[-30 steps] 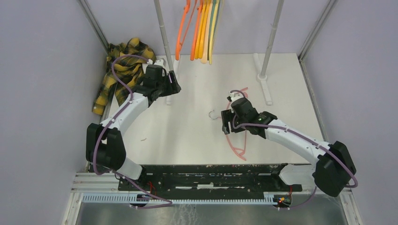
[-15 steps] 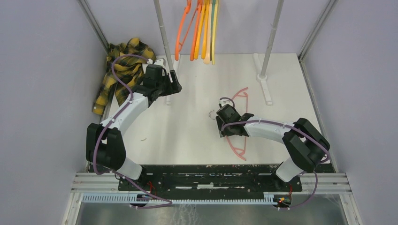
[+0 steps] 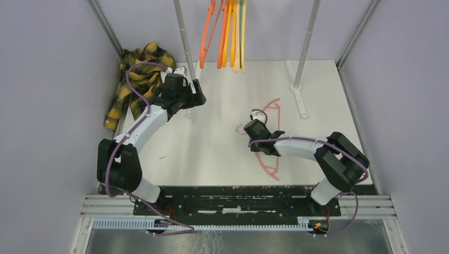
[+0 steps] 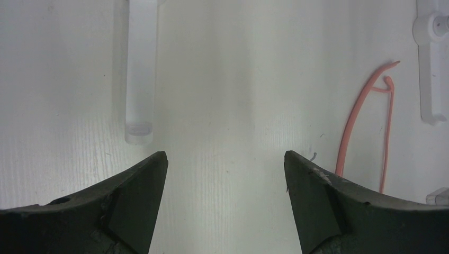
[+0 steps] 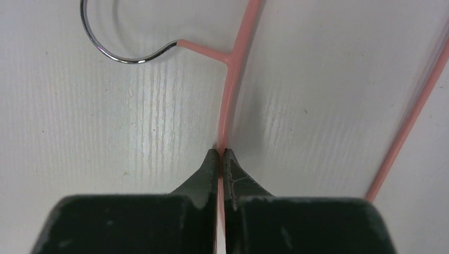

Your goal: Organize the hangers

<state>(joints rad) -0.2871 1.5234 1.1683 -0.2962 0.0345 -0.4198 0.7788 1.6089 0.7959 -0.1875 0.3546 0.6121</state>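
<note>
A pink hanger (image 3: 271, 102) lies flat on the white table, its metal hook (image 3: 241, 128) pointing left. My right gripper (image 3: 253, 128) is down on it and shut on the thin pink shoulder (image 5: 233, 79) just below the neck that carries the hook (image 5: 114, 50). My left gripper (image 3: 200, 95) hovers by the left pole's foot, open and holding nothing (image 4: 225, 159); part of the pink hanger (image 4: 355, 114) shows beyond its right finger. Several orange, yellow and teal hangers (image 3: 227, 32) hang together at the top of the rack.
Two grey upright poles (image 3: 185, 42) (image 3: 307, 42) stand at the back on white feet (image 4: 140, 69) (image 4: 431, 58). A yellow-and-black plaid shirt (image 3: 137, 74) is bunched at the back left, behind my left arm. Walls close in on both sides.
My right gripper came down to the pink hanger and closed on the shoulder, its elbow folding in. My left gripper opened wider. The hanging hangers swayed slightly.
</note>
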